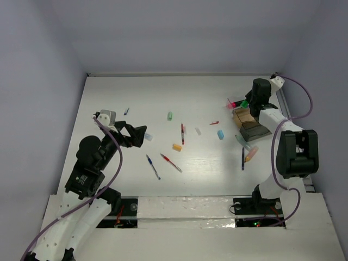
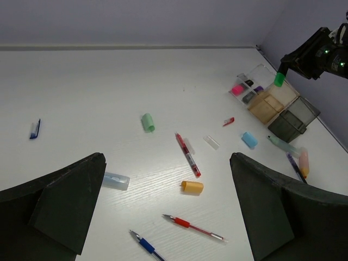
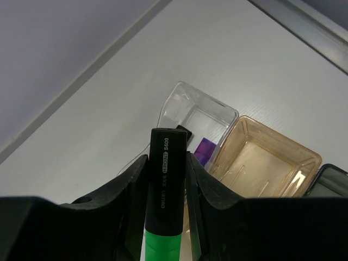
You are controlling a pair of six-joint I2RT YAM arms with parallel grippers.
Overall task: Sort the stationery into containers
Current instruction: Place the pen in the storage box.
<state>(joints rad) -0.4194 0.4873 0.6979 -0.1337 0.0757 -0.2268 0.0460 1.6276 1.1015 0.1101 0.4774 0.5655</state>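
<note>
From above, you see the right gripper (image 1: 246,103) over the box (image 1: 253,124) at the far right. In the left wrist view, the left gripper (image 2: 168,206) has its fingers spread wide; a red pen (image 2: 193,227) and an orange pen cap lie between them. In the right wrist view, the fingers pinch a green highlighter (image 3: 165,185) above the box.

White bench (image 1: 136,98) is lying under even light, with faint wood grain showing on its surface. Pale grey-lilac walls are enclosing it. The back wall (image 1: 179,32) is standing along the bench's far edge. The left wall (image 1: 32,81) and right wall (image 1: 326,54) are rising at its sides. A glossy white strip (image 1: 185,207) is running along the bench's near edge.
</note>
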